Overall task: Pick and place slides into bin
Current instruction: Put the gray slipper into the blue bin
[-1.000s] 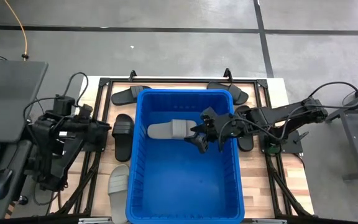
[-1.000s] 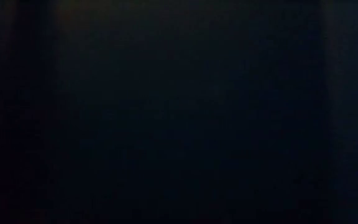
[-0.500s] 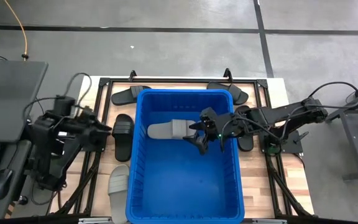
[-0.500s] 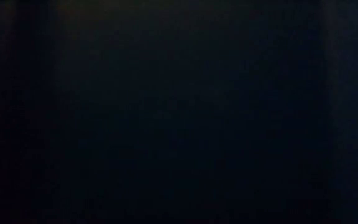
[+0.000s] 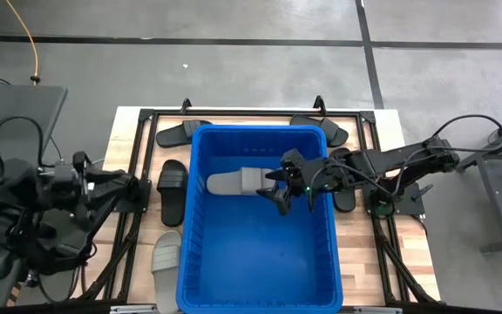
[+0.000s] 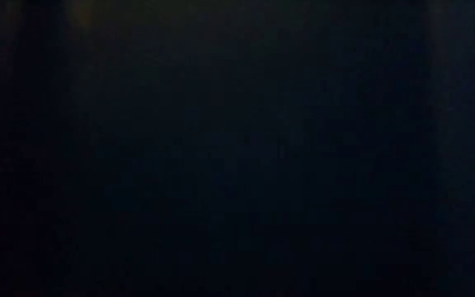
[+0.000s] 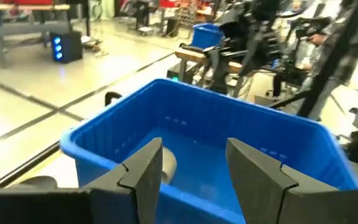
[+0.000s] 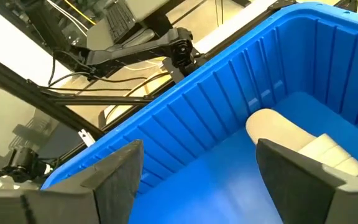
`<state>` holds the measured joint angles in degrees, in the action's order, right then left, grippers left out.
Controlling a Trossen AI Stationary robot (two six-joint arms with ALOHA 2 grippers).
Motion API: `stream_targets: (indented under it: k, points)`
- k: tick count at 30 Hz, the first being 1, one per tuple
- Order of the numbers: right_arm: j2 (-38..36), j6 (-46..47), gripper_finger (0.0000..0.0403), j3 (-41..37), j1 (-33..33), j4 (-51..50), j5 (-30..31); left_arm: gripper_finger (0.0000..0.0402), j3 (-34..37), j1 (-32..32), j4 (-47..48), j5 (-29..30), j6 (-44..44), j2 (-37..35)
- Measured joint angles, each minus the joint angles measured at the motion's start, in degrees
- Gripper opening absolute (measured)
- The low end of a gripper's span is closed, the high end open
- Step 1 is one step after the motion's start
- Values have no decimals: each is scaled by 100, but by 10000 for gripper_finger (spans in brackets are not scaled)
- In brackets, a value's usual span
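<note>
The blue bin (image 5: 260, 253) stands mid-table. One light grey slide (image 5: 236, 182) lies flat on the bin's floor near its far end; it also shows in the right wrist view (image 8: 294, 144). My right gripper (image 5: 279, 192) hangs open and empty over the bin, just right of that slide. My left gripper (image 5: 142, 185) is open and empty at the table's left edge, beside a black slide (image 5: 172, 190) that lies on the table left of the bin. The left wrist view looks at the bin's wall (image 7: 185, 134) between the open fingers. The low view is dark.
Black slides lie at the far left (image 5: 181, 133), at the far right (image 5: 325, 131) and right of the bin under my right arm (image 5: 345, 194). A light grey slide (image 5: 166, 260) lies near the bin's near left corner. Black frame bars (image 5: 146, 122) edge the table.
My left arm has drawn back toward the table's left edge, its gripper staying open and moving away from the black slide. My right gripper has stayed over the bin. The grey slide has not moved.
</note>
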<state>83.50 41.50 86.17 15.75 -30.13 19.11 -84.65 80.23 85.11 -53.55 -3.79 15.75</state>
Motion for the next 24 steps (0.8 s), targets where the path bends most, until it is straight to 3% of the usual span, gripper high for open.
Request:
stream_targets:
  k: [3,8,13,15,19,22,24]
  points:
    - [0,67,298,0,0,12,2,168,-58,6,-521,-89,166,68]
    - [0,71,298,0,0,207,11,168,-151,-1,-2217,-192,1002,577]
    - [0,94,298,0,0,263,13,168,-177,6,-3832,-1243,1584,1668]
    - [0,101,298,0,0,262,15,168,-218,1,-4365,-1412,1496,2096]
    - [0,128,298,0,0,260,165,168,-198,-1,-4864,-1543,1492,2948]
    - [0,303,298,0,2,258,206,168,-191,0,-4822,-1153,2064,3358]
    - [0,346,298,0,2,258,216,168,-191,-1,-5045,-1092,2000,3514]
